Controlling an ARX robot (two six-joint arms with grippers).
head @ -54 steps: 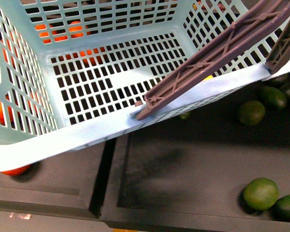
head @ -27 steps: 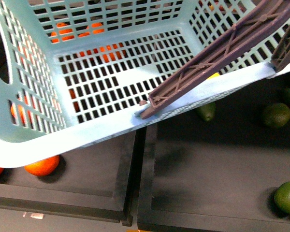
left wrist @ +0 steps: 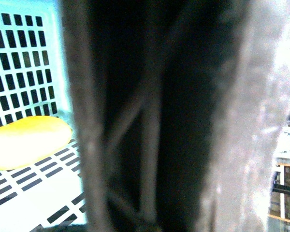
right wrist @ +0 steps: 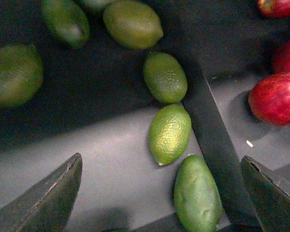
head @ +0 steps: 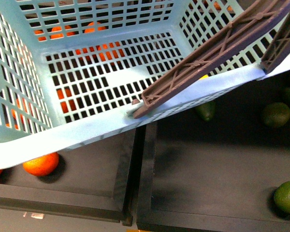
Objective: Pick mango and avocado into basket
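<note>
The teal basket [head: 106, 128] hangs close in the front view, its brown handle [head: 208, 53] slanting across it. In the left wrist view the handle [left wrist: 150, 121] fills the picture, dark and blurred; my left gripper is shut on it, with its fingers hidden. The yellow mango [left wrist: 29, 141] lies on the basket's slotted bottom and shows as a yellow sliver [head: 203, 76] behind the handle. My right gripper [right wrist: 160, 159] stands open above a black tray. A green avocado [right wrist: 197, 195] lies between its fingers, nearer one of them. Another avocado [head: 206, 110] peeks from under the basket rim.
Bumpy green citrus [right wrist: 169, 133] and darker green fruit [right wrist: 65, 19] lie scattered in the same tray. Red fruit [right wrist: 275, 99] sit beyond a black divider [right wrist: 215, 145]. Oranges [head: 41, 163] lie in the left tray under the basket. More green fruit [head: 287, 195] lie at the right.
The trays have slid rightward in the front view, and oranges have come into sight under the basket. In the last half second the basket has swung slightly left.
</note>
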